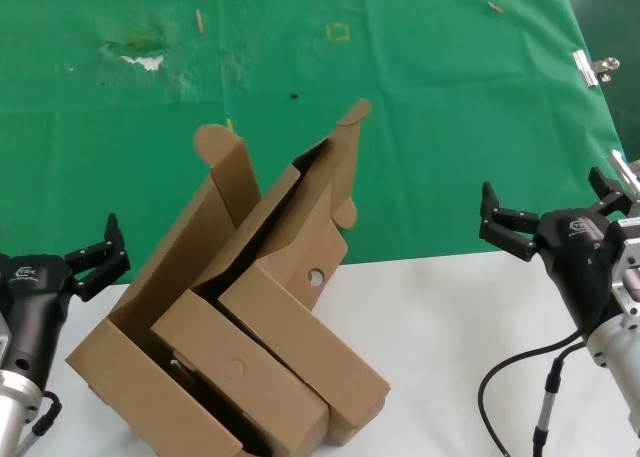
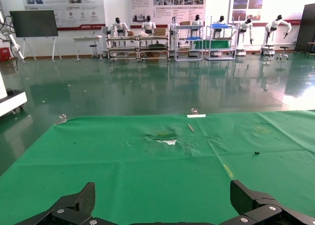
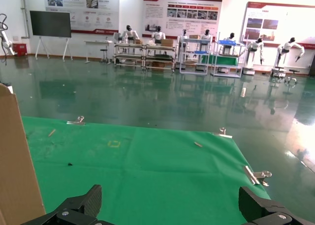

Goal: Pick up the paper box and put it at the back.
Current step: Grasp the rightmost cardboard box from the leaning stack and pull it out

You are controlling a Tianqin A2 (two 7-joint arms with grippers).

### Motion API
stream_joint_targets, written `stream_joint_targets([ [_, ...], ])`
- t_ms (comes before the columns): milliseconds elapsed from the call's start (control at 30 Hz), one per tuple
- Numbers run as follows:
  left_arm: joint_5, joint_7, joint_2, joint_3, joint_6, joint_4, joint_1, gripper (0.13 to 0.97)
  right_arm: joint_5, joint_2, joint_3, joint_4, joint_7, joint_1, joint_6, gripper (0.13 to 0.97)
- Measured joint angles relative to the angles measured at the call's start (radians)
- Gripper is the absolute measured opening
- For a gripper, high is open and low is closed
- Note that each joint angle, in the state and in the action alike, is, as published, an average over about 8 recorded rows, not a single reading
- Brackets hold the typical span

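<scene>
The paper box (image 1: 300, 342) is a shallow brown mailer with a small round hole (image 1: 316, 276) in one wall. Its lid (image 1: 335, 177) stands up, ending in rounded ear tabs. It stands at the right end of a row of brown boxes (image 1: 130, 377), beside a similar box (image 1: 233, 367) that bears only a circle outline. My left gripper (image 1: 90, 239) hovers open just left of the boxes, holding nothing (image 2: 162, 195). My right gripper (image 1: 542, 182) is open and empty well to the right of the boxes (image 3: 170, 200). In the right wrist view a brown cardboard edge (image 3: 15, 161) shows at one side.
The left box's tall rounded flap (image 1: 225, 162) rises at the back left. Green cloth (image 1: 430, 97) covers the back of the table, with a torn patch (image 1: 140, 57) and a yellow square mark (image 1: 339, 32). Metal clips (image 1: 595, 67) hold the cloth's right edge. White tabletop (image 1: 450, 327) lies in front.
</scene>
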Motion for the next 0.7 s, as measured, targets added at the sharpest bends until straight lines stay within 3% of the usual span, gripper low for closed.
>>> stream_joint_targets([
  [700,0.000,0.000,0.000,0.000,0.000,0.000,0.000,0.965,0.000,0.000,0.000,0.000,0.000,0.000,0.000,0.966],
])
